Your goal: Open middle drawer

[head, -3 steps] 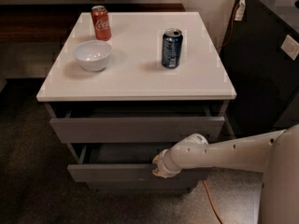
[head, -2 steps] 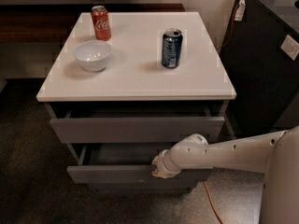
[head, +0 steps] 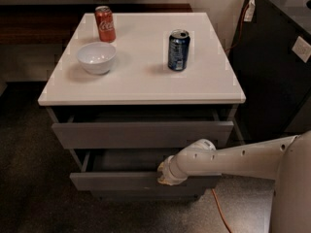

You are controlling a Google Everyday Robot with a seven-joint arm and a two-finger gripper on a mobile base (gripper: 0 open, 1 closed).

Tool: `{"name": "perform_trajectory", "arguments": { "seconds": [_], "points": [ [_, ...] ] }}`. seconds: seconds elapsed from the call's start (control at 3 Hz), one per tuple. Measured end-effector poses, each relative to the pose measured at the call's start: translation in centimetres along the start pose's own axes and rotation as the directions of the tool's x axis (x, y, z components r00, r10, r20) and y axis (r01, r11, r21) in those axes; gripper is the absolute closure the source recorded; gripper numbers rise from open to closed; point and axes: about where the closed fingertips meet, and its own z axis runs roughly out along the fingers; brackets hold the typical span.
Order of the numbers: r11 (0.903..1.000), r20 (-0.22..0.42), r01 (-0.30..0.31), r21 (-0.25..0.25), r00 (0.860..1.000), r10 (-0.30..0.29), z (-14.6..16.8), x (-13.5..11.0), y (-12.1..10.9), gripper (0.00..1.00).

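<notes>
Under the white bench (head: 141, 81), the middle drawer (head: 116, 181) stood partly pulled out, your gripper (head: 164, 175) at its front's top edge, likely to draw it, though you couldn't tell whether it gripped.

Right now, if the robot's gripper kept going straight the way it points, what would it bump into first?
Most likely the middle drawer: the gripper sits at its front panel, seemingly touching it, though depth is hard to judge.

Gripper (head: 163, 174) at middle drawer (head: 116, 181) front, arm (head: 243, 157) masking its tip and running off right edge behind it.
</notes>
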Motion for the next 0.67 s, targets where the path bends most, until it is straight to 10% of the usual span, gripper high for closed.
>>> {"name": "perform_trajectory", "arguments": {
  "seconds": [0.67],
  "points": [
    [1.0000,0.000,0.000,0.000,1.000,0.000,-0.01,0.02,0.01,1.00]
  ]
}}
